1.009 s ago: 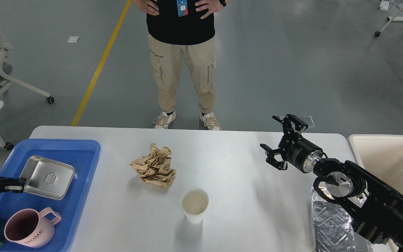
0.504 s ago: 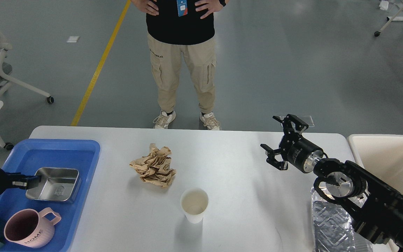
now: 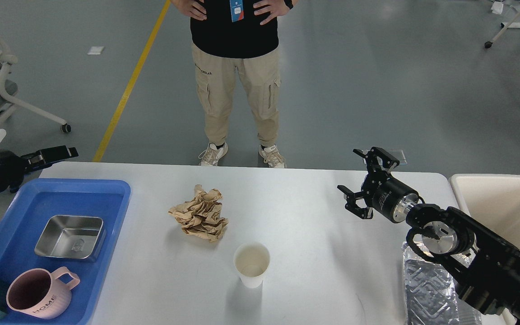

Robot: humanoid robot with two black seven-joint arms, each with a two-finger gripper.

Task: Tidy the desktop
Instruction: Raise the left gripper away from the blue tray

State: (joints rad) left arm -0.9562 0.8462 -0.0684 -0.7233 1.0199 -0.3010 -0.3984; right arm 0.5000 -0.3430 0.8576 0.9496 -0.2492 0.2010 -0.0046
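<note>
Nearest the robot, along the front edge, a pink ribbed mug [image 3: 39, 295] with a looped handle stands in the blue plastic tray [image 3: 106, 253], and at the far right a crinkly silver foil container [image 3: 427, 289] lies half under the right arm. A step further in, a plain white paper cup [image 3: 252, 264] stands upright and empty on the worktop [image 3: 314, 243], the broad matte white slab with rounded corners that fills the middle of the room and is the thing being tidied. Level with it in the tray sits the shallow steel dish [image 3: 71, 236], squarish, shiny, now flat on the tray floor; a second ago it was tilted at the left hand's tips, so it has just been put away and let go. Beyond the cup lies a ball of crumpled brown paper [image 3: 200, 214], soft and creased, well apart from it. The right hand [image 3: 366, 183] hovers above the worktop's right side with its fingers spread and empty, unmoved over the last second, near the beige bin [image 3: 503, 203]. The left hand [image 3: 54, 153] has lifted clear to the tray's far corner; it looks thin and dark, so I cannot tell whether it is parted. To my eye the dish step is done, with paper and cup left
</note>
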